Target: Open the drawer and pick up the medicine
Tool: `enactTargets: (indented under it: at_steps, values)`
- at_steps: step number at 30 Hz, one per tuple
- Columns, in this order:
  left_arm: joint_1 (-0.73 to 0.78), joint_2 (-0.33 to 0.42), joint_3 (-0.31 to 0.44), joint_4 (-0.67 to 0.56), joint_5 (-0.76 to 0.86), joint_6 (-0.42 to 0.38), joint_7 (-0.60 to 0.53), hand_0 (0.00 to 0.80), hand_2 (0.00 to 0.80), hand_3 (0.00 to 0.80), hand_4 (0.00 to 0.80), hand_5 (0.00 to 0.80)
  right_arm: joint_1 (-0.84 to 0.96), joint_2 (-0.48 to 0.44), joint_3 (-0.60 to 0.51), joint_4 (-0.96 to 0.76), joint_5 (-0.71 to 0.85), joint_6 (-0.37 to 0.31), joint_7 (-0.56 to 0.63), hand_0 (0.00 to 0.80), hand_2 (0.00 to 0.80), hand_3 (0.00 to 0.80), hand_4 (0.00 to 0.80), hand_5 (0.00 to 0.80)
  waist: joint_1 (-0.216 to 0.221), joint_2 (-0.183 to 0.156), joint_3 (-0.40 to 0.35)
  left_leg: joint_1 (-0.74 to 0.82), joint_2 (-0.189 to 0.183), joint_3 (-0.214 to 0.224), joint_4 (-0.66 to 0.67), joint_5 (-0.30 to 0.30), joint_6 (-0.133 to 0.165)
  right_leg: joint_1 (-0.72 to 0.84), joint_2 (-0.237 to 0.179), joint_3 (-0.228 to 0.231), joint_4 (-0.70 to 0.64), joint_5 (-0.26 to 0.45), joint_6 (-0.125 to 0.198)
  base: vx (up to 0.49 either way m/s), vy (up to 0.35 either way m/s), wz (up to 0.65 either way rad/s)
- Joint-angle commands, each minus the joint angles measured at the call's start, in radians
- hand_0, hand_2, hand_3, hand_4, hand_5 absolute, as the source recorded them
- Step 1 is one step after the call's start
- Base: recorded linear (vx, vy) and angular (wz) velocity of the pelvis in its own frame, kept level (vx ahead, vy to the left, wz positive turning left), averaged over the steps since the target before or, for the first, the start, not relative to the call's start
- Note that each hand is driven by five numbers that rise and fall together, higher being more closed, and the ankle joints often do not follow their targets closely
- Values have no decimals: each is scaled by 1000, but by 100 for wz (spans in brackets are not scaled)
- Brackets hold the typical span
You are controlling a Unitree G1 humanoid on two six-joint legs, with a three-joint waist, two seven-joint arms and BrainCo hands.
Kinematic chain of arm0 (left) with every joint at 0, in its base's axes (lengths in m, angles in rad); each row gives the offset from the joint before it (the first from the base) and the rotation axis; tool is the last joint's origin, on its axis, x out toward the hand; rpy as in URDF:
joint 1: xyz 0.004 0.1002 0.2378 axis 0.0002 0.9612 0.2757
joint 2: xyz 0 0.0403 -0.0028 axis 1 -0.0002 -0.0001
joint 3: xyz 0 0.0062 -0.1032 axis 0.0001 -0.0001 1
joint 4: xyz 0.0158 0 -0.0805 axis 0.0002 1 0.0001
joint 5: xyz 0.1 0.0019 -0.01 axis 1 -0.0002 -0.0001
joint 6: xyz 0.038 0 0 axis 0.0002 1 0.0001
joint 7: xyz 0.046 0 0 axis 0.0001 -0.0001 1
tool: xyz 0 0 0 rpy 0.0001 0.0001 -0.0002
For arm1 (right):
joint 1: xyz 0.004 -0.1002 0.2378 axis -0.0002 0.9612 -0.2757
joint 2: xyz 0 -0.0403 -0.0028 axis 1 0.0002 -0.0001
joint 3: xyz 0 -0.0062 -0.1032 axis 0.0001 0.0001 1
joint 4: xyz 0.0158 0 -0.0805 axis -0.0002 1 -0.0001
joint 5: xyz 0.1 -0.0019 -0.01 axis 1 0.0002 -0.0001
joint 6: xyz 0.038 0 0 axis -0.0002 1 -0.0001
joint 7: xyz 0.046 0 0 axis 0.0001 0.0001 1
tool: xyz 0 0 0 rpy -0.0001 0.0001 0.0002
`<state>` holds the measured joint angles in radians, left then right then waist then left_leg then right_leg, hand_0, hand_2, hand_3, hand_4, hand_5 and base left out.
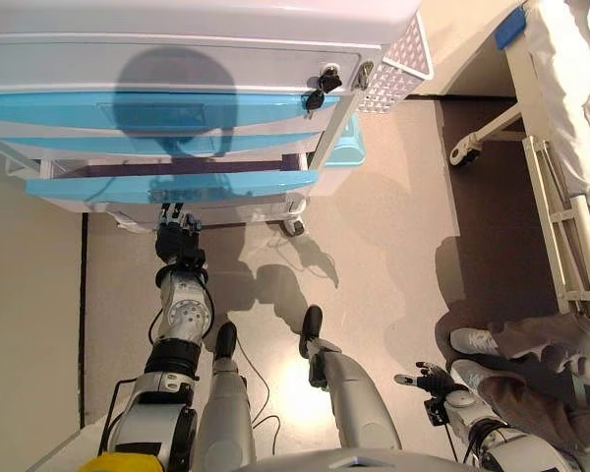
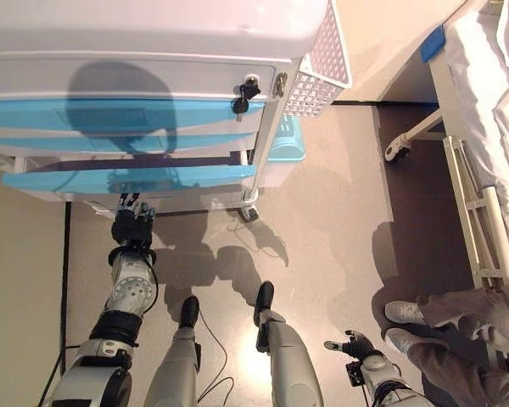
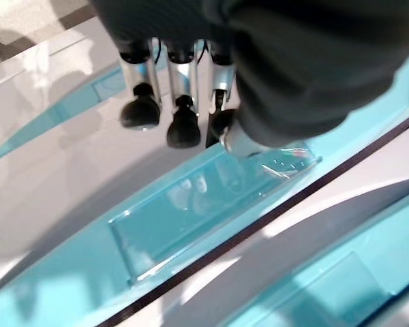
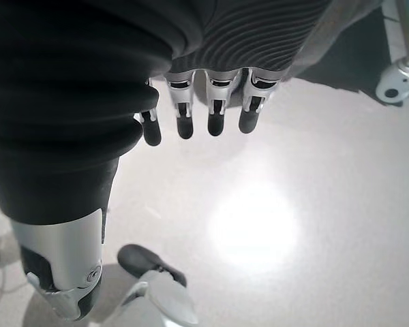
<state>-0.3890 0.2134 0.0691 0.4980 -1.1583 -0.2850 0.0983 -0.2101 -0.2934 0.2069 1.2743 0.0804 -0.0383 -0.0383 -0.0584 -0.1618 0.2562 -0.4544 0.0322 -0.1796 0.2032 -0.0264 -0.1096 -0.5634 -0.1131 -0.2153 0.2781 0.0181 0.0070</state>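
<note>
A white cart (image 1: 177,29) has several blue drawer fronts. The lowest drawer (image 1: 226,184) stands out a little, with a dark gap above it. No medicine shows in any view. My left hand (image 1: 178,244) is just below this drawer's front edge, fingers on it. In the left wrist view its fingers (image 3: 184,129) are closed and grip the front edge, close over the drawer's clear label holder (image 3: 191,225). My right hand (image 1: 435,382) hangs low at the right side over the floor, its fingers (image 4: 216,102) straight and empty.
Keys (image 1: 324,84) hang in a lock at the cart's top right. A white perforated basket (image 1: 398,64) hangs on its right side, with a blue bin (image 1: 346,147) below. A bed frame (image 1: 560,197) stands at the right. A person's shoes (image 1: 472,341) are near my right hand.
</note>
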Motion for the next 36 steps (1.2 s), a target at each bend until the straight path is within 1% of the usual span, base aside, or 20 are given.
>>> enactTargets:
  at_steps: [1, 4, 9, 10, 13, 19, 22, 31, 36]
  values:
    - [-38, 74, 41, -295, 64, -95, -121, 800, 800, 800, 800, 800, 54, -38, 31, 20, -14, -4, -4, 0, 0, 0, 0, 0, 37, 3, -68, -125, -56, -48, 50, 51, 54, -7, 20, -24, 96, -66, 53, -34, -60, 21]
    - [-13, 52, 27, -316, 66, -82, -128, 800, 800, 800, 800, 800, 56, -40, 28, 23, -14, -4, -5, 0, 0, 0, 0, 0, 51, 13, -63, -127, -56, -71, 57, 56, 51, -7, 17, -48, 129, -90, 45, -28, -60, 17]
    - [20, 38, 19, -332, 66, -68, -139, 800, 800, 800, 800, 800, 54, -44, 21, 27, -12, -2, -6, 0, 0, 0, 0, 0, 63, 20, -56, -127, -54, -88, 73, 55, 49, -5, 17, -63, 155, -106, 38, -13, -45, 20]
    - [42, 30, 15, -352, 63, -61, -147, 800, 800, 800, 800, 800, 51, -45, 20, 29, -12, -1, -6, 0, 0, 0, 0, 0, 71, 23, -50, -127, -57, -97, 83, 54, 49, -1, 16, -70, 169, -116, 35, -12, -31, 13]
    - [57, 17, 9, -365, 58, -54, -151, 800, 800, 800, 800, 800, 51, -47, 18, 32, -12, -1, -7, 0, 0, 0, 0, 0, 78, 28, -43, -126, -60, -105, 90, 53, 49, 1, 13, -75, 183, -125, 33, -9, -25, 12]
    - [119, 6, -4, -397, 54, -29, -173, 800, 800, 800, 800, 800, 53, -60, 7, 47, -18, 2, -6, 0, 0, 0, 0, 0, 104, 45, -23, -119, -69, -128, 102, 55, 49, 16, 2, -97, 217, -146, 26, -13, -26, 16]
    - [152, 8, -18, -422, 57, -13, -187, 800, 800, 800, 800, 800, 55, -60, 6, 47, -21, 3, -4, 0, 0, 0, 0, 0, 120, 53, -13, -112, -72, -147, 103, 60, 48, 26, -3, -113, 234, -159, 22, -11, -27, 15]
    - [206, 6, -56, -463, 37, 25, -214, 800, 800, 800, 800, 800, 47, -53, 9, 48, -21, 6, -5, 0, 0, 0, 0, 0, 147, 56, 4, -104, -77, -179, 97, 71, 47, 44, -5, -144, 243, -170, 19, -11, -34, 15]
    - [245, 2, -71, -476, 15, 49, -233, 800, 800, 800, 800, 800, 45, -53, 11, 48, -23, 6, -5, 0, 0, 0, 0, 0, 158, 56, 13, -105, -79, -185, 100, 73, 48, 44, -6, -151, 247, -172, 19, -1, -11, 2]
